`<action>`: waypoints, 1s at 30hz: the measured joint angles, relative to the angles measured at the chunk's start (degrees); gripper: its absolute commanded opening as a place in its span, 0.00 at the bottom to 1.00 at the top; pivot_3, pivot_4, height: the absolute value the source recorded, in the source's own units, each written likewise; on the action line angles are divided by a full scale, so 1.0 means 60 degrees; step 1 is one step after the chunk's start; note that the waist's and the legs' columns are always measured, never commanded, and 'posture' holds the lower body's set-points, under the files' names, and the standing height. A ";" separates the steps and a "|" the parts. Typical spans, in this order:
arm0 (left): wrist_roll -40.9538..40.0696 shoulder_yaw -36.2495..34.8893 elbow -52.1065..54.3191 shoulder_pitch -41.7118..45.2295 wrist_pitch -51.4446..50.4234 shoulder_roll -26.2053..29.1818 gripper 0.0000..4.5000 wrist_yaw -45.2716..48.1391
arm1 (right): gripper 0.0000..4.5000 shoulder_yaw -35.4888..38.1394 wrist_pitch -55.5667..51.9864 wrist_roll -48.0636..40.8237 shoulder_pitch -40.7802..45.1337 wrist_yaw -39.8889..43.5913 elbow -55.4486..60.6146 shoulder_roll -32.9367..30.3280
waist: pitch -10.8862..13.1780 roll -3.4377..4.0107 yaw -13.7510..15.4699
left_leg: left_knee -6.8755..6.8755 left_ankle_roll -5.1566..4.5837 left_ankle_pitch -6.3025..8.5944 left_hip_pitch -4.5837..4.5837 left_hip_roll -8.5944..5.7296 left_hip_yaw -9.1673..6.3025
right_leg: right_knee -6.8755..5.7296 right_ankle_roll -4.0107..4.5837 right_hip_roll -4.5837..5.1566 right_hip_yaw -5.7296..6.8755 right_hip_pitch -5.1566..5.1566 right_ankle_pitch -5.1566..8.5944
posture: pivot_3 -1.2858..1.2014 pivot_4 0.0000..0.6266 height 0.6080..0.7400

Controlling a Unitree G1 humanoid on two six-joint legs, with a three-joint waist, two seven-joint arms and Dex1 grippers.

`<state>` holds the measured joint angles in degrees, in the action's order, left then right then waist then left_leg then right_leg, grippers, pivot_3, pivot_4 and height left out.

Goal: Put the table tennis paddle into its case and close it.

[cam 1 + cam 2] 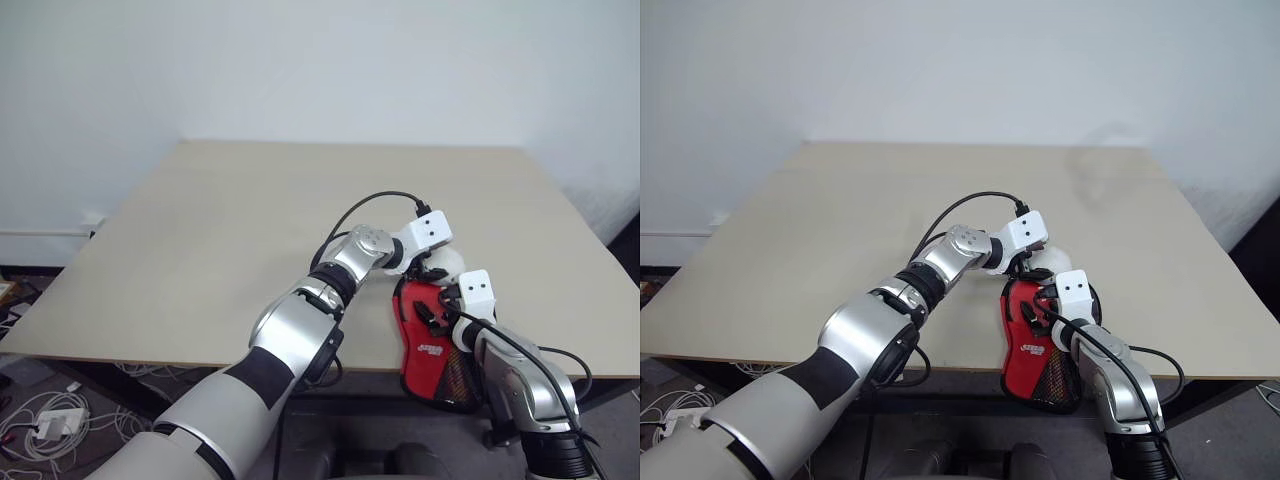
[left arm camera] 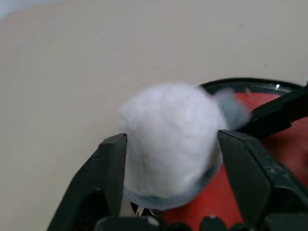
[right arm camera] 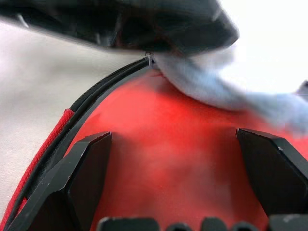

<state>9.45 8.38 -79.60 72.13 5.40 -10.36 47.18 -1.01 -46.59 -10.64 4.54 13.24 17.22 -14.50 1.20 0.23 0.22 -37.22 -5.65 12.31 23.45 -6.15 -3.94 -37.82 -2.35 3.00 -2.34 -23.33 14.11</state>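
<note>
Plainly, find the left arm slung across from seven o'clock toward two o'clock over the table, elbow bent, wrist cocked over toward four o'clock and tipped downward. Note the left gripper spread wide, one black finger on either side of a white fluffy tuft, with the tuft filling the gap and brushing both; not gripping it, as far as can be told. Look to five o'clock for the right arm, rising from below the table's near edge, forearm aimed toward eleven o'clock, wrist bent forward and down. Note the right gripper standing wide too, holding nothing, both fingers poised over the red face of the table tennis paddle. Locate the paddle lying in the case, ringed by black zipper edging, at five o'clock on the table, right at the near edge, with the lower end hanging past that edge toward six o'clock. Place the tuft at twelve o'clock of the case, at the top of the zipper line, with the right gripper just below, over the blade. Spot a black cable looping over the left wrist. For writing, find a small white mark printed on the red lower part of the case, too small to read.
</note>
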 measured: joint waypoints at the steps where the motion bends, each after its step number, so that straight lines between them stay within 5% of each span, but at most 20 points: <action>1: -0.0185 -0.0147 0.0055 0.0008 -0.0023 0.0002 0.65 0.0158 | 1.00 0.0001 0.0004 0.0002 0.0000 0.0016 -0.0005 -0.0004 | 0.0000 0.0000 0.0000 | 0.0000 0.0000 0.0000 0.0000 0.0000 -0.0001 | 0.0000 0.0000 0.0000 0.0000 0.0001 0.0000 | 0.52 0.00 1.00; 12: -0.2046 -0.1827 0.0787 0.0898 -0.0806 0.0328 0.65 0.3050 | 1.00 0.0217 0.0001 -0.0219 -0.0006 0.0349 0.0058 -0.0076 | 0.0001 0.0003 0.0000 | -0.0004 0.0000 0.0000 0.0003 -0.0001 0.0002 | 0.0000 0.0000 -0.0006 0.0001 0.0001 0.0000 | 0.52 0.00 1.00; 19: -0.1965 -0.1152 0.1983 -0.0182 -0.0791 0.2209 0.65 0.6339 | 1.00 0.1708 -0.0295 -0.1286 -0.0024 0.0926 0.0865 -0.0678 | -0.0004 0.0048 -0.0147 | 0.0016 0.0003 -0.0002 -0.0002 0.0005 -0.0002 | -0.0005 0.0004 -0.0012 -0.0014 -0.0014 -0.0001 | 0.52 0.00 1.00; 30: -0.1894 -0.0055 0.4399 -0.2403 -0.1765 0.2660 0.65 0.7074 | 1.00 0.2610 -0.0608 -0.2156 0.0271 0.1391 0.0966 -0.1567 | -0.0001 0.0043 0.0015 | -0.0013 -0.0017 0.0009 0.0007 -0.0001 0.0003 | 0.0001 0.0004 0.0003 -0.0016 -0.0001 -0.0002 | 0.52 0.00 1.00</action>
<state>-1.91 8.06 -53.20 57.71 -5.18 5.60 89.62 14.65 -50.23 -23.58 6.16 21.59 23.01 -23.90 1.19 0.49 0.31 -37.30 -5.75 12.36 23.49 -6.15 -3.92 -37.81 -2.32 3.02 -2.44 -23.34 14.10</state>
